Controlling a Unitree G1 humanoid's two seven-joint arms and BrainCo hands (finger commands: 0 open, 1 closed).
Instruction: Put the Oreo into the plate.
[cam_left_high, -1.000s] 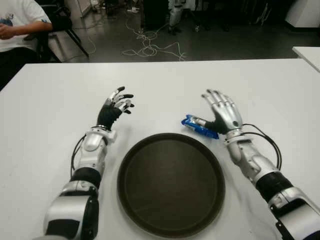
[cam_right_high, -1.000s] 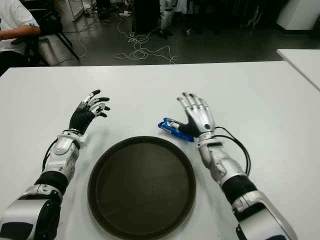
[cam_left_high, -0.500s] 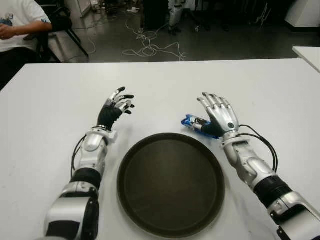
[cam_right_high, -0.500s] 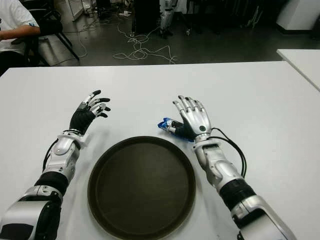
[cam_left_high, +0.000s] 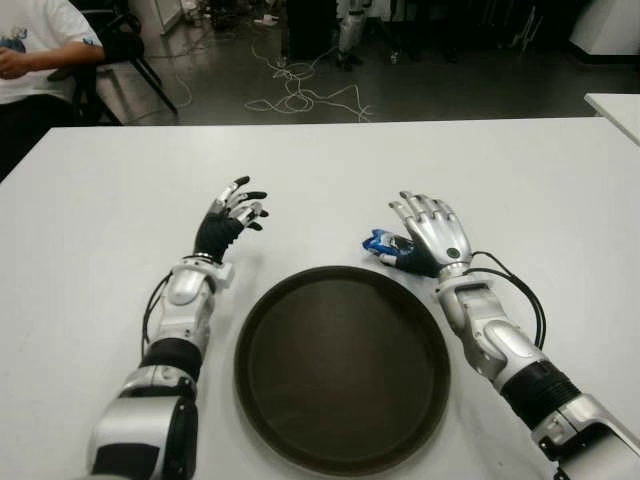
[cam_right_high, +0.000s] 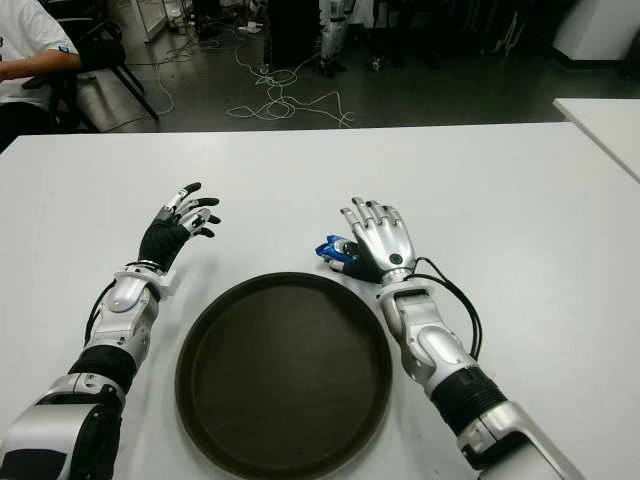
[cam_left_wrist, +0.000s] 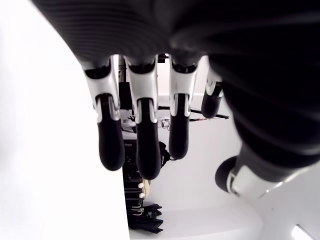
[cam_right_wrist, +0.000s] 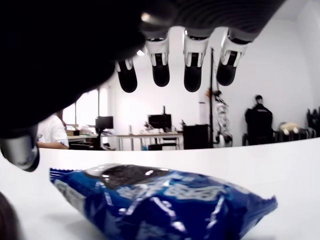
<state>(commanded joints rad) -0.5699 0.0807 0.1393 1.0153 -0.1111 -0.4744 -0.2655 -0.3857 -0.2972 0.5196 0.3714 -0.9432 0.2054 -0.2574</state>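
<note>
My right hand (cam_left_high: 428, 232) is covering most of the Oreo (cam_left_high: 381, 243) in the eye views, leaving only its blue end showing; my right forearm is running out past the bottom edge; my left upper arm is being cut off there too; in my right wrist view the pack's print is blurring beyond reading; a person (cam_left_high: 35, 45) is sitting half outside the frame at the far left.

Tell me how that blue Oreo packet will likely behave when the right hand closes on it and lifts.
The Oreo packet looks puffy with crimped ends, so it probably dents and crinkles under the right hand, whose fingers hang open above it. Its glossy film may slip. It seems light, lies flat on the table, and is unlikely to roll.
</note>
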